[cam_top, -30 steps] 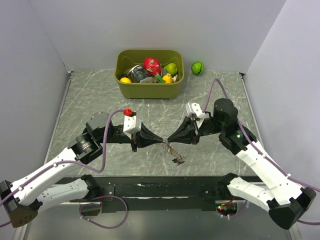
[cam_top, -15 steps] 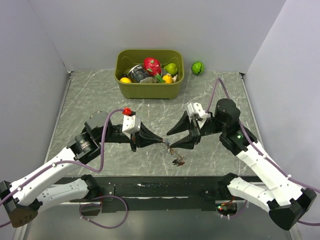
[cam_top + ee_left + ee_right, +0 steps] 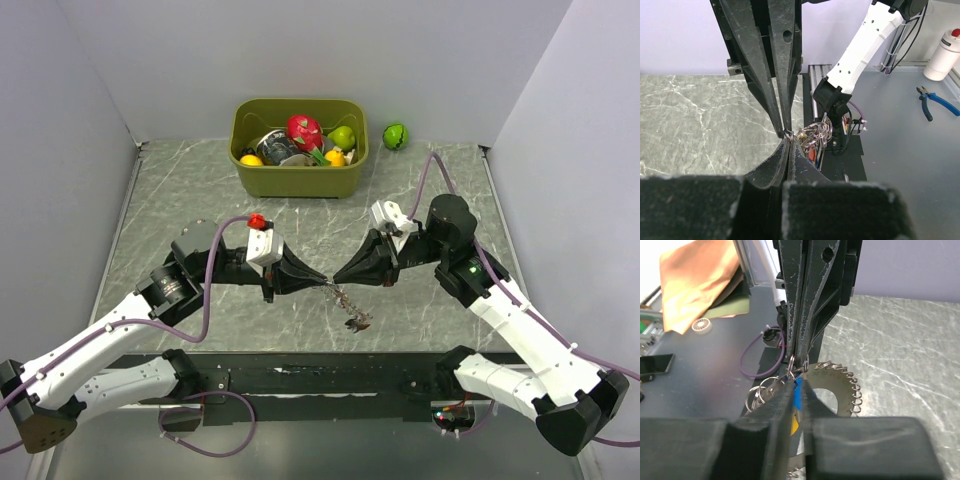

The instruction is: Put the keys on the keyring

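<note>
Keys: the bunch of keys (image 3: 355, 320) is hanging over the marble tabletop (image 3: 180, 190) near its front edge, just below where the two arms are meeting. Whether it is touching the surface cannot be told.
Left arm: the left claw (image 3: 320, 281) is reaching in from the left, pinched fully closed on a small wire loop (image 3: 791, 361) at the top of the bunch and carrying its weight.
Right arm: the right claw (image 3: 338, 281) is reaching in from the right, tip to tip with the left one. It is narrowed down onto the blue key (image 3: 797, 400), whose head is showing between its fingers in the right wrist view.
Ring: the keyring (image 3: 837, 380) is dangling just behind the blue key, its beaded rim turned toward the right wrist camera. Thin silver loops (image 3: 814, 135) are bunching beside the left claw's tips.
Change: half a second ago the right claw was spread wide beside the bunch; now it is gripping again, while the left is keeping its hold.
Meaning: this is looking like a re-grip for a better hold on one key, so threading is probably still going on.
Far side: an olive bin (image 3: 298, 182) of toy fruit is sitting at the back, with a green toy fruit (image 3: 396, 135) lying just to its right.
</note>
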Tool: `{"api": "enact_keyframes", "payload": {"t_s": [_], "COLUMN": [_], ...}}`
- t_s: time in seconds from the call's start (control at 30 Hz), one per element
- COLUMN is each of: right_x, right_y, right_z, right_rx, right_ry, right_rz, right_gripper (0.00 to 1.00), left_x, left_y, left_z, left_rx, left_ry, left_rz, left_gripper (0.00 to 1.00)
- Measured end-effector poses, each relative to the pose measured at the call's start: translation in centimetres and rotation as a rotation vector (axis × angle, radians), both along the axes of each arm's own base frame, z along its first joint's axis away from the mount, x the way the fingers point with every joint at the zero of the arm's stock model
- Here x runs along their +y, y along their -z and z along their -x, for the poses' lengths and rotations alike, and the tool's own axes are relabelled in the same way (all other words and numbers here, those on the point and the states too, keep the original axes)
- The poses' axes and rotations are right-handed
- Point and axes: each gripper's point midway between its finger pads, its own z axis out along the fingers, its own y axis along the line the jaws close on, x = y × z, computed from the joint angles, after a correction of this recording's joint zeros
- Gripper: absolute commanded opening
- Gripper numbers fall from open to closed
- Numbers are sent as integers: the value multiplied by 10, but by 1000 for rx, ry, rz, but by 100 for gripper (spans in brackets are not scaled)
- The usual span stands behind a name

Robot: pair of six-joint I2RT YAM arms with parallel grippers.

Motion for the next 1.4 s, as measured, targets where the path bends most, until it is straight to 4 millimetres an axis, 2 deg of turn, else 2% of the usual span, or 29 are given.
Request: {"api": "enact_keyframes", "payload": {"t_s": [0.03, 0.57, 0.93, 1.13, 1.23, 1.27, 1.37, 1.4], "right_x": [0, 0, 3, 3, 1, 0, -5, -6], "right_y": [0, 6, 25, 29, 28, 27, 19, 16], "right_z": [0, -2, -13, -17, -17, -17, -13, -10], "right_rx": [1, -14, 16, 17, -1, -7, -40, -52], "right_ry": [0, 7, 46, 69, 94, 100, 114, 112], "right_rz": [0, 12, 50, 57, 54, 52, 34, 26], "right_gripper": [0, 0, 0, 0, 22, 35, 53, 55], "left_x": [0, -1, -1, -1, 0, 0, 2, 3], "left_y": [0, 3, 2, 2, 1, 1, 1, 2], "left_z": [0, -1, -1, 2, 2, 2, 5, 7], "left_rx": [0, 3, -1, -2, -14, -20, -30, -33], "left_ry": [0, -4, 2, 14, 18, 19, 31, 42], "left_rz": [0, -14, -11, -10, -14, -15, -32, -41], "left_gripper": [1, 1, 1, 1, 1, 1, 1, 1]}}
